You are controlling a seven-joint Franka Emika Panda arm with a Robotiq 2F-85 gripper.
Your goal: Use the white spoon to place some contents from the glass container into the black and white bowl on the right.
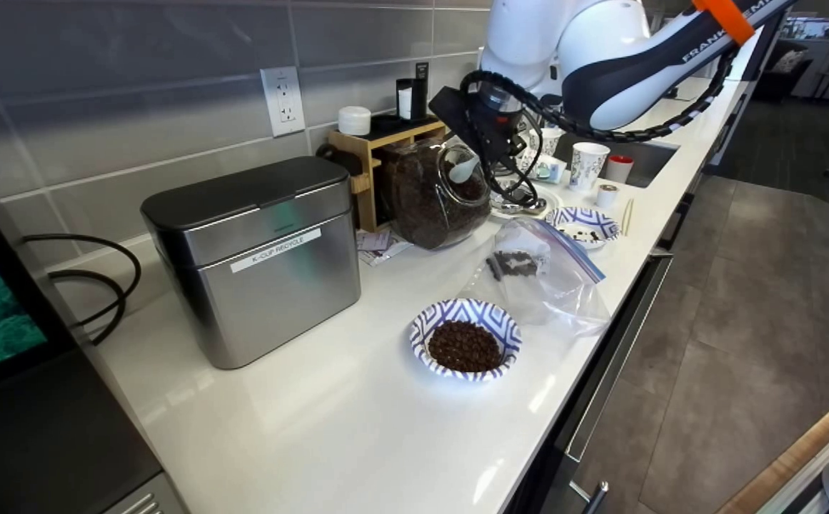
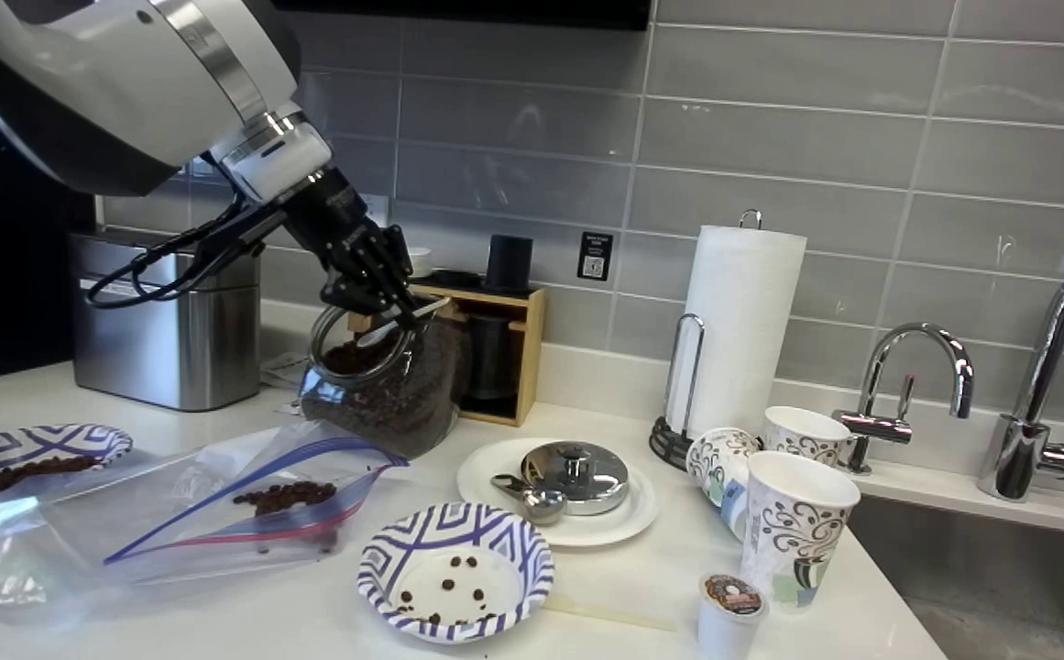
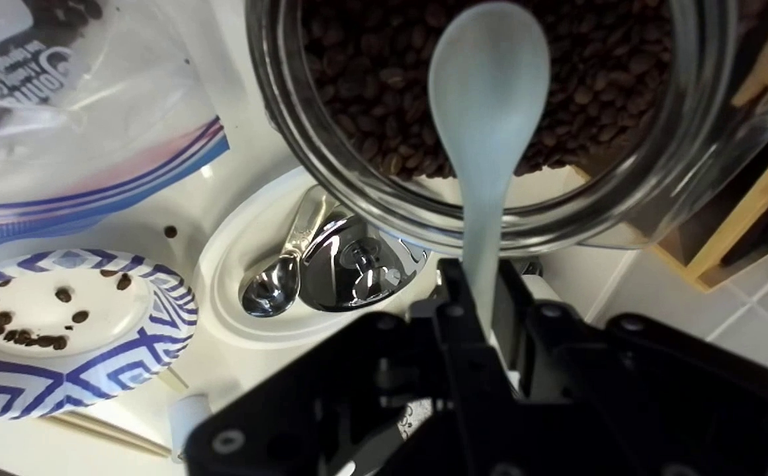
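Note:
The glass container (image 1: 421,210) lies tilted, its wide mouth facing outward, full of dark coffee beans. It also shows in an exterior view (image 2: 385,412), and its rim in the wrist view (image 3: 555,233). My gripper (image 3: 479,271) is shut on the white spoon's (image 3: 493,79) handle. The spoon's head is at the jar mouth; no beans show on it. I cannot tell if it is inside. A patterned blue-and-white bowl (image 2: 458,522) with a few beans is on the right in that exterior view. A matching bowl (image 1: 465,308) holds many beans.
A clear zip bag (image 2: 247,513) with some beans lies between the bowls. A white plate (image 2: 628,522) holds a metal lid and scoop. Paper cups (image 2: 797,513) and a pod (image 2: 729,623) stand nearby. A wooden shelf (image 2: 532,357) and steel bin (image 1: 278,285) flank the jar.

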